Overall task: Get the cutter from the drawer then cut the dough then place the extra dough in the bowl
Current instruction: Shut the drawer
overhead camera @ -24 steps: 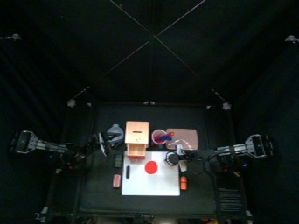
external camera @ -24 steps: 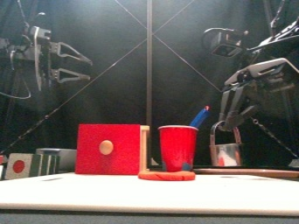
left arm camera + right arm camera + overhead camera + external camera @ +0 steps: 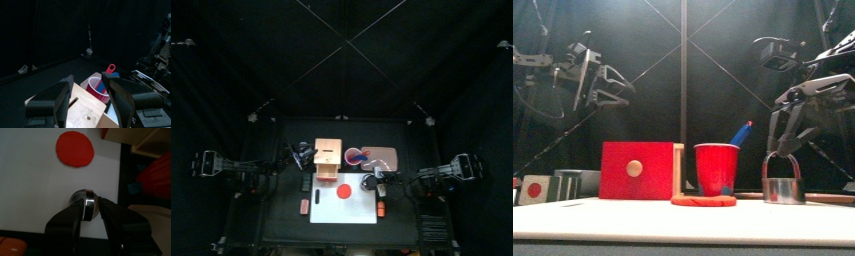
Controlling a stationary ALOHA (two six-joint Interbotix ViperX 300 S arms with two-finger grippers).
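Moved: cutter lowered onto white cutting board, apart from dough.
Right gripper: pinching cutter's flat metal strap handle.
Left gripper: jaws spread, raised left of board.

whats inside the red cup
Two toy knives stick out of the red cup: a blue knife and a red knife. Their lower parts are hidden by the cup's wall.

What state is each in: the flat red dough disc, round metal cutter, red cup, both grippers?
Flat red dough disc: whole, uncut, on the white cutting board.
Round metal cutter: upright, apart from the dough, held by its flat metal strap handle.
Red cup: upright, blue toy knife inside.
Right gripper: shut on the cutter.
Left gripper: open, empty, aloft.
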